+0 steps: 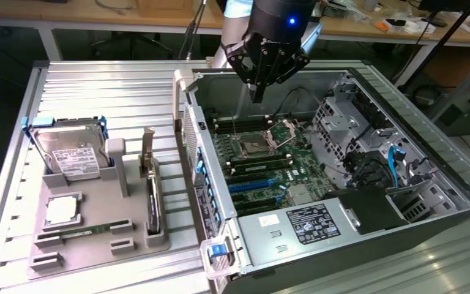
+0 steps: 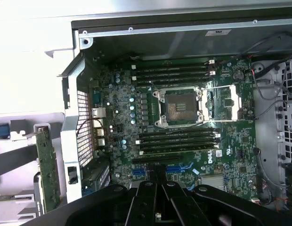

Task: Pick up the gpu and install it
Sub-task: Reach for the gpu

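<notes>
Jaws are pinched shut on nothing, hanging above the open case. From the exterior view's left: the hard drive (image 1: 70, 153) sits cradled in the grey fixture (image 1: 108, 208). Next the gpu (image 1: 152, 190) stands on edge in its own slot, metal bracket rising at one end, untouched, presumably so I can pinch its upper edge. Further right the case (image 1: 227, 82) lies on its side with the motherboard (image 1: 300, 162) facing up; I'd judge that lets a card drop straight in.
</notes>
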You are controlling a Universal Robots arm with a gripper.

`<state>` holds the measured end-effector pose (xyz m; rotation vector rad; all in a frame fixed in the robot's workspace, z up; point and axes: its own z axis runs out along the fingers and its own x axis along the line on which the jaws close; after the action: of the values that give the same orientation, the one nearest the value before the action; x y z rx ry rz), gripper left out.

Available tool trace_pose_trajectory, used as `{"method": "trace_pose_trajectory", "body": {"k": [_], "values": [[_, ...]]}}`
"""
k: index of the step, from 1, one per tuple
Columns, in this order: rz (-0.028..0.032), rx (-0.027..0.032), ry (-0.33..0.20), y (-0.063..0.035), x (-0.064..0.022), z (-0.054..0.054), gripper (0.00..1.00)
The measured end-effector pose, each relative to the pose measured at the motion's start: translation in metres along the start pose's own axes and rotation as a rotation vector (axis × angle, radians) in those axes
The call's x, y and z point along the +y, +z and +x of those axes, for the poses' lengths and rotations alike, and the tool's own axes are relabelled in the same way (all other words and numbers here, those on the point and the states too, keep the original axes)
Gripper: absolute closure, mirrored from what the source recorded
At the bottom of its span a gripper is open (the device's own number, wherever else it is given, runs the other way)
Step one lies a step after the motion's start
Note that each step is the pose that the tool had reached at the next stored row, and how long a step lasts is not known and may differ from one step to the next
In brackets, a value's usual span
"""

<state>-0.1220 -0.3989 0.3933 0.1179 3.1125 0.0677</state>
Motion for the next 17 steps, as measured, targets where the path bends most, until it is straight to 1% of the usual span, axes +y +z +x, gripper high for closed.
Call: {"method": "trace_pose_trajectory", "body": {"k": [4, 8, 17], "values": [[0.0, 0.0, 0.0, 0.0, 0.0, 0.0, 0.89], [0.0001, 0.0, 0.0, -0.0001, -0.0003, 0.004, 0.89], [0.0001, 0.0, 0.0, -0.0005, -0.0013, 0.018, 0.89]]}}
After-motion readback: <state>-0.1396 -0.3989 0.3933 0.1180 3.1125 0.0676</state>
